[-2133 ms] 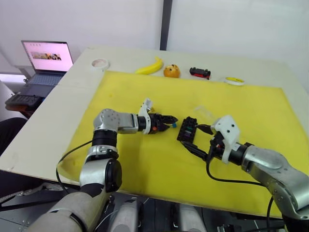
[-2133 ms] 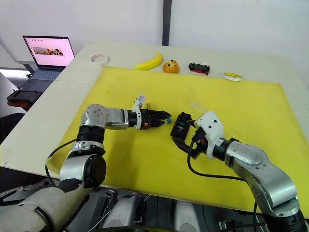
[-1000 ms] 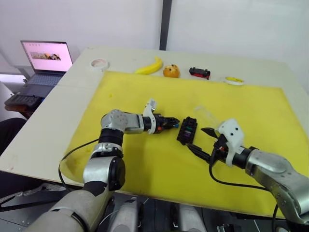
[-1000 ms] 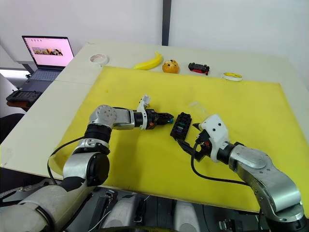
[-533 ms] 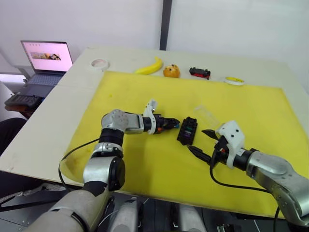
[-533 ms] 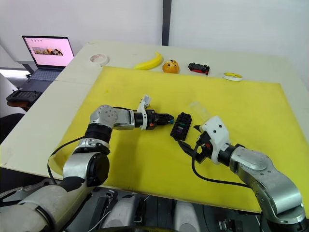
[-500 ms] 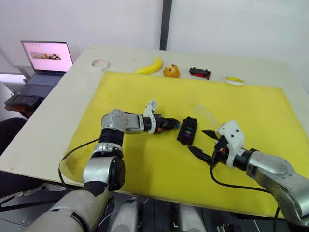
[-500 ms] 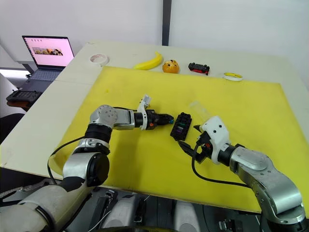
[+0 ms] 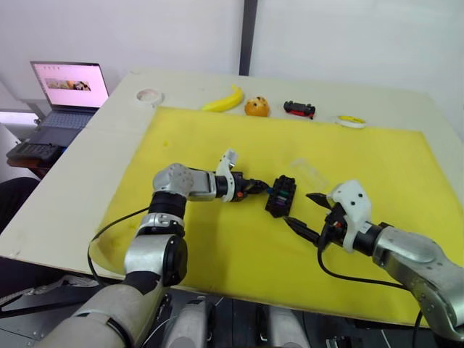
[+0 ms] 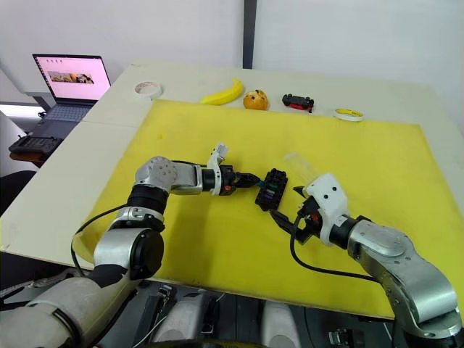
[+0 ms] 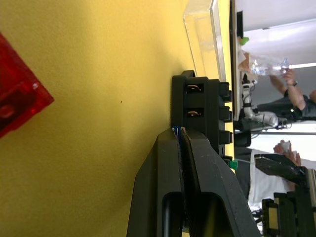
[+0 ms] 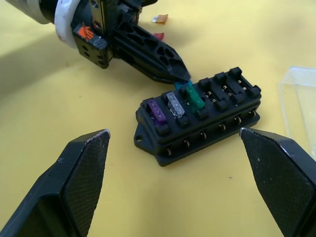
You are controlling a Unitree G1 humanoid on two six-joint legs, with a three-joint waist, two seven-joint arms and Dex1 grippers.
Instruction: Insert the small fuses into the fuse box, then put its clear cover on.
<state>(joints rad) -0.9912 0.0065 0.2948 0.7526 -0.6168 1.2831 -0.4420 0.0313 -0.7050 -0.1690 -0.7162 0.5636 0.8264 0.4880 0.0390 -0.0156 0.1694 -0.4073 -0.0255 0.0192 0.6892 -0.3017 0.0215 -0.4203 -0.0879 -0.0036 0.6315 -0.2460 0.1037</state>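
The black fuse box (image 9: 281,196) lies mid-mat, with purple (image 12: 158,111), grey (image 12: 174,103) and green (image 12: 195,98) small fuses seated in one row. My left gripper (image 9: 266,189) is shut on a small blue fuse (image 12: 183,85), its tips at the box's top beside the green one. My right gripper (image 9: 300,209) stands open just right of the box, not touching it. The clear cover (image 9: 308,172) lies on the mat behind the box. Loose orange (image 12: 160,19) and red (image 12: 159,35) fuses lie behind the left gripper.
Along the table's far edge beyond the yellow mat (image 9: 377,159) lie a banana (image 9: 226,99), an orange fruit (image 9: 257,107), a toy car (image 9: 300,109), a yellow ring (image 9: 352,121) and a tape roll (image 9: 150,96). A laptop (image 9: 69,90) stands at far left.
The left gripper has shut and pushed forward until its tips reached the fuse box. The right gripper has drawn back slightly to the right, still open.
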